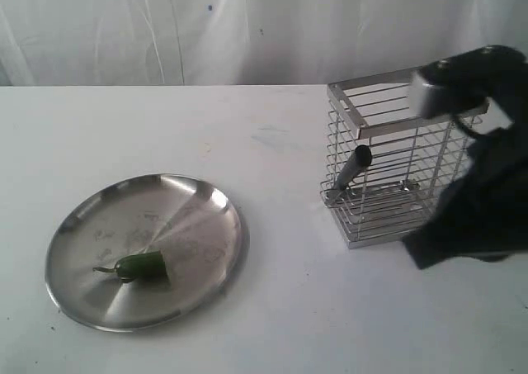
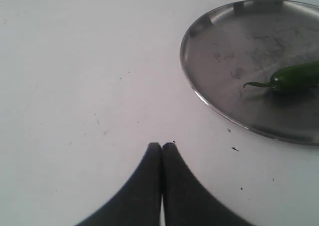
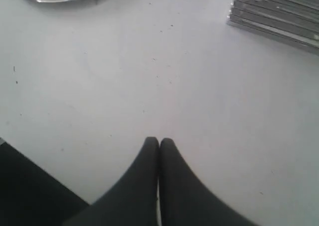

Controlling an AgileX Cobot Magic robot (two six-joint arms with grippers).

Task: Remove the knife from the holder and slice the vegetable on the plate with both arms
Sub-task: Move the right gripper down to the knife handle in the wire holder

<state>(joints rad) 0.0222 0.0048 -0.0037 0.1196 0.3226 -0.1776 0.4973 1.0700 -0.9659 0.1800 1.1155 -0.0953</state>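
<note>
Holder (image 1: 394, 163) stands upright on the surface (image 1: 289, 308), knife (image 1: 351, 174) leaning inside. Plate (image 1: 206, 262) holds the vegetable (image 1: 142, 265). Left gripper (image 2: 161, 146) and right gripper (image 3: 159, 142) both closed, empty.

On the table (image 1: 272, 308), the plate (image 1: 202, 196) lies at the left of the exterior view and the holder (image 1: 388, 126) stands well apart at the right, farther back. The vegetable (image 1: 140, 265) lies on the plate, toward its near side, stem pointing left. The knife (image 1: 350, 172) leans tilted inside the holder at its left end, handle up. The right arm (image 1: 483, 176) sits just right of the holder, partly before it
</note>
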